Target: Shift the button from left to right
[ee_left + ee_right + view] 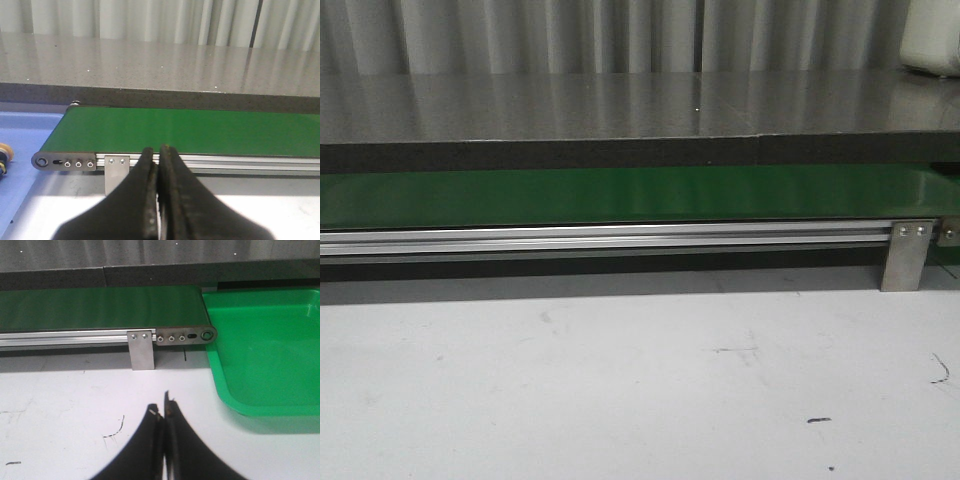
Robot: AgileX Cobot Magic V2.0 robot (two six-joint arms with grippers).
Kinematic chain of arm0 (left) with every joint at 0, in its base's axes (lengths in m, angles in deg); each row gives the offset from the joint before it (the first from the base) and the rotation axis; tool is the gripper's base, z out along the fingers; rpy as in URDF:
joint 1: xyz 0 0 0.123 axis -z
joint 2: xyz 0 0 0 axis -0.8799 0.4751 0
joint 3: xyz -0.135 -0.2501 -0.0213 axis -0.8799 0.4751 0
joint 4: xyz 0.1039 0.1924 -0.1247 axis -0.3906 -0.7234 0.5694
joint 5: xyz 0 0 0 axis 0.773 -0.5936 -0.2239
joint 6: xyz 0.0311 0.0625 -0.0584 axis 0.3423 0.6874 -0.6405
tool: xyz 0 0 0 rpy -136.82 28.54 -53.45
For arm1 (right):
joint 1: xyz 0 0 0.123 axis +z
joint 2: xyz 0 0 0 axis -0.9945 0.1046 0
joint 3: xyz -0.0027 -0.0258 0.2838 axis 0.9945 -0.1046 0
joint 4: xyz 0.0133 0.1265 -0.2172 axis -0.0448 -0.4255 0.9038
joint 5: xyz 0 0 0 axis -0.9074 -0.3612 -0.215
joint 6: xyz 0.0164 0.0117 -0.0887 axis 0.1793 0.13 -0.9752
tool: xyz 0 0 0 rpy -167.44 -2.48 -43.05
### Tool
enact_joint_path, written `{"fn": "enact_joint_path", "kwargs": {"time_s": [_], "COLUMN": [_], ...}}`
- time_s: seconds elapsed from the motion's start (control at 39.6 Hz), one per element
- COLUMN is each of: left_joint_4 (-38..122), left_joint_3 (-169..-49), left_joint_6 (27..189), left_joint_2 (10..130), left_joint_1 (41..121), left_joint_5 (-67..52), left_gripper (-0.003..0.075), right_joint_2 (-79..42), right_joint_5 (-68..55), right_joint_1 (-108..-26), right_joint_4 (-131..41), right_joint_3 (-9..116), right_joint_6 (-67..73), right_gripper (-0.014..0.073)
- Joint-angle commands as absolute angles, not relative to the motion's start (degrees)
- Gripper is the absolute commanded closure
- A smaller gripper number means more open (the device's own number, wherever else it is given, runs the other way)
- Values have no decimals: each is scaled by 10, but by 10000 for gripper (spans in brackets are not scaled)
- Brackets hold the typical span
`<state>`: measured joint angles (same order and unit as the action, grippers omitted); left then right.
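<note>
Only a sliver of the button [4, 156] shows at the edge of the left wrist view: a yellow-orange disc over a dark body, lying on the blue tray [25, 135]. My left gripper [158, 150] is shut with nothing in it. It hangs over the white table in front of the conveyor's left end, well apart from the button. My right gripper [163, 409] is also shut and empty, over the white table near the conveyor's right end and beside the green tray [265, 345]. Neither gripper appears in the front view.
A green conveyor belt [620, 195] on an aluminium rail [600, 240] runs across behind the white table [620, 380], with metal brackets [906, 255] at its ends. A dark grey counter [620, 105] lies beyond it. A white object [932, 40] sits at the far right.
</note>
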<state>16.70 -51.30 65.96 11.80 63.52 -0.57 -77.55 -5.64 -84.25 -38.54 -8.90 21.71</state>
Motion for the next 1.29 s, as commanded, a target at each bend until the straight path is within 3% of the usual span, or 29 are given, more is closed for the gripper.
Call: {"fn": "enact_joint_path", "kwargs": {"time_s": [0.0,1.04,1.26], "left_joint_4": [168,168,177], "left_joint_3": [-497,-497,-497], "left_joint_6": [656,656,656], "left_joint_2": [110,110,110], "left_joint_1": [637,637,637], "left_joint_5": [41,44,211], "left_gripper": [741,741,741], "right_joint_2": [-785,-785,-785], "right_joint_5": [-99,-99,-177], "right_joint_1": [-841,-841,-841], "right_joint_4": [-387,-388,-437], "right_joint_3": [-84,-84,-83], "right_joint_6": [217,217,217], "right_gripper": [652,652,652]}}
